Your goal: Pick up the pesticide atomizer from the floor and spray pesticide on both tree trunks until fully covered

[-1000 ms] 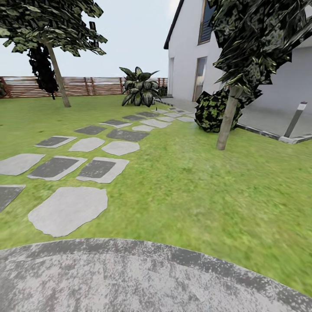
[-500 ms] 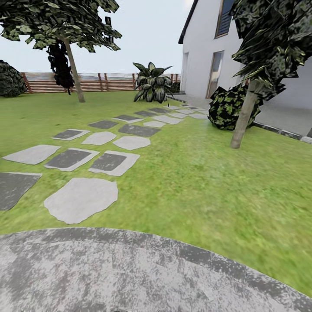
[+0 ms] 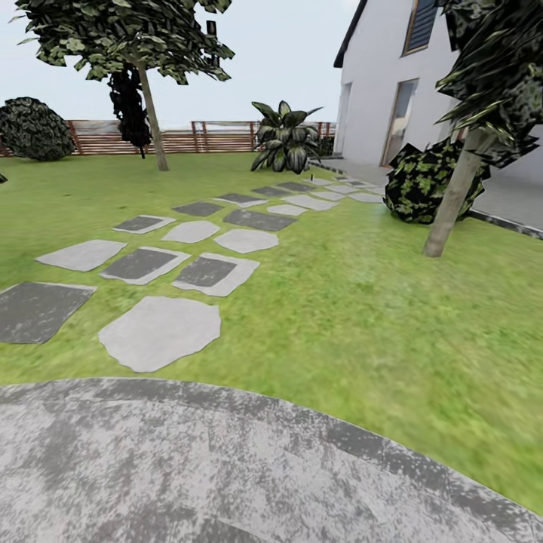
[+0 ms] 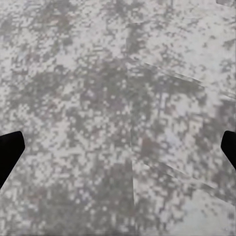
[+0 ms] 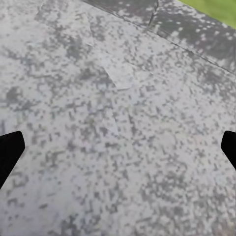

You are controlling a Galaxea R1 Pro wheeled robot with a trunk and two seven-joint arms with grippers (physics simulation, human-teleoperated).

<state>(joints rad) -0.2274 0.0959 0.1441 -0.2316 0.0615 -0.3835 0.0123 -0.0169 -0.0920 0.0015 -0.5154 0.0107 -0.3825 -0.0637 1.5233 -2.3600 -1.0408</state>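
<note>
Both pincers spread wide over mottled grey paving (image 3: pixel 226 467), gripping nothing. No atomizer visible; pale trunks upper left (image 3: pixel 153 121) and right (image 3: pixel 452 197). Risk: overlooking a small bottle in blurry grass (image 3: pixel 339 317)

My left gripper (image 4: pixel 118 150) presents two black fingertips (image 4: pixel 10 150) at the nine and three o'clock edges of the left wrist view, set wide apart with nothing between them. My right gripper (image 5: pixel 118 150) reads the same in the right wrist view: black fingertips (image 5: pixel 10 150) at nine and three o'clock, spread fully, holding nothing. Both wrists point down at a mottled grey surface.
</note>
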